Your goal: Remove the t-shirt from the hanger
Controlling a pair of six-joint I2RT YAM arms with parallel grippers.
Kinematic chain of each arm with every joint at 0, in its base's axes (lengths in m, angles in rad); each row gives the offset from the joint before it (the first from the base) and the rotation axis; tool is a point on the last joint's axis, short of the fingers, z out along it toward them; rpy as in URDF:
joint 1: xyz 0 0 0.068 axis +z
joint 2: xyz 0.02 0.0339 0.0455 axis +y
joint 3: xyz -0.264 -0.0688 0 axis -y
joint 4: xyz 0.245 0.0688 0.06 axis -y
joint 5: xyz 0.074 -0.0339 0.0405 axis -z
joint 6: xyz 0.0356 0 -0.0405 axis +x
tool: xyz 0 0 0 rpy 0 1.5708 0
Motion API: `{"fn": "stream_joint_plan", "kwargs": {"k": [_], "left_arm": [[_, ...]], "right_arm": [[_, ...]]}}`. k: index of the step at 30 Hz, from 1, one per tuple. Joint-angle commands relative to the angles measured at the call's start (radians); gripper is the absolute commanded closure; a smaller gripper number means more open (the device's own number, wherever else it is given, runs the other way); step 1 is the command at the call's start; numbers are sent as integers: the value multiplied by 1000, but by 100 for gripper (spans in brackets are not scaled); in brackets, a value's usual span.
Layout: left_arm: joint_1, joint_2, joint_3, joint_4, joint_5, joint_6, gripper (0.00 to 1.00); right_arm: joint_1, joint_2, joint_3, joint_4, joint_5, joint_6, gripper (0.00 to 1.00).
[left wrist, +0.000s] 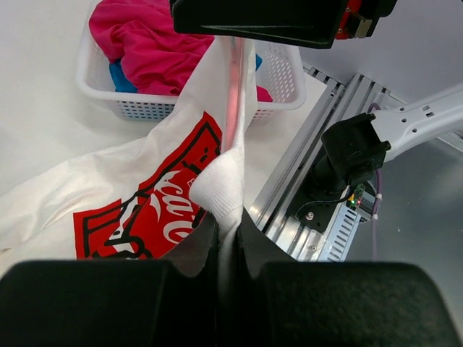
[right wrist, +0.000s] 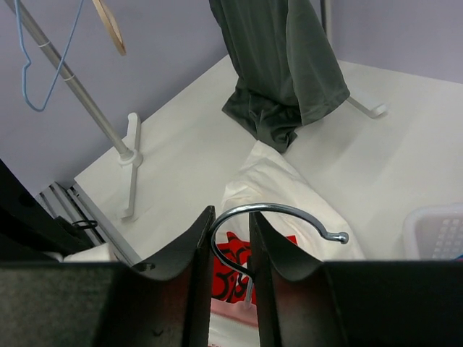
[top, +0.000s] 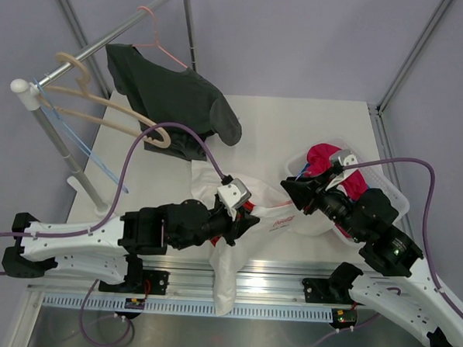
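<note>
L arm (top: 96,240) lies low along the near edge, forearm reaching in toward mid-worktop. L gripper (left wrist: 228,223) is clenched on the t-shirt (left wrist: 137,195) collar rib, prob. so the cloth can be dragged off the frame while the other end is steadied. T-shirt sits near-centre of the worktop (top: 311,131), red logo up, hem spilling over the near edge. It's not yet off. The hanger (left wrist: 234,94) has its pink bar running up inside the neck opening w/ the metal hook (right wrist: 278,207) sticking out. R arm (top: 384,228) comes in from the near right corner, elbow bent, across the basket (left wrist: 181,108). R gripper (right wrist: 231,242) straddles the hook's base, one finger each side of the wire, gap narrow. Can't tell if it's biting. My read: anchor the hook, then L pulls the collar clear.
</note>
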Motion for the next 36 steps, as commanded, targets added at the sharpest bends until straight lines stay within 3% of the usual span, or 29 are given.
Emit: {"fn": "stream_joint_plan", "kwargs": {"k": [1, 2, 3, 7, 11, 16, 18, 19, 20, 22, 23, 25, 26, 36], "left_arm": [[-2, -52, 21, 162, -26, -27, 85], [-2, -51, 26, 144, -8, -19, 61], [-2, -52, 46, 85, 15, -20, 23], [-2, -72, 54, 11, 16, -13, 5], [-4, -124, 32, -52, 40, 5, 2], [-2, -161, 23, -115, 57, -1, 10], [-2, -178, 14, -131, 60, -2, 18], [-2, -198, 2, -134, 62, -2, 29], [-2, -210, 1, -134, 62, -1, 29], [-2, -241, -15, -135, 62, -4, 51], [-2, -250, -19, -137, 56, -8, 75], [-2, -279, -25, -149, 48, -20, 95], [-2, -287, -25, -154, 40, -25, 100], [-2, -374, -37, -243, -27, -67, 100]], "right_arm": [[-7, 4, 5, 33, 75, 26, 100], [-7, 4, 9, 29, 90, 22, 100], [-7, 6, 52, 3, 130, 0, 100], [-7, 14, 109, -52, 189, -21, 100], [-7, 50, 189, -131, 141, -23, 100], [-7, 52, 200, -137, 130, -15, 100], [-7, 47, 210, -146, 130, -14, 100], [-7, 43, 216, -149, 129, -15, 100], [-7, 43, 216, -149, 127, -15, 100], [-7, 46, 226, -157, 129, -24, 100], [-7, 53, 233, -165, 136, -29, 100], [-7, 60, 239, -172, 172, -41, 100], [-7, 64, 242, -174, 184, -46, 100], [-7, 69, 278, -192, 347, -64, 100]]}}
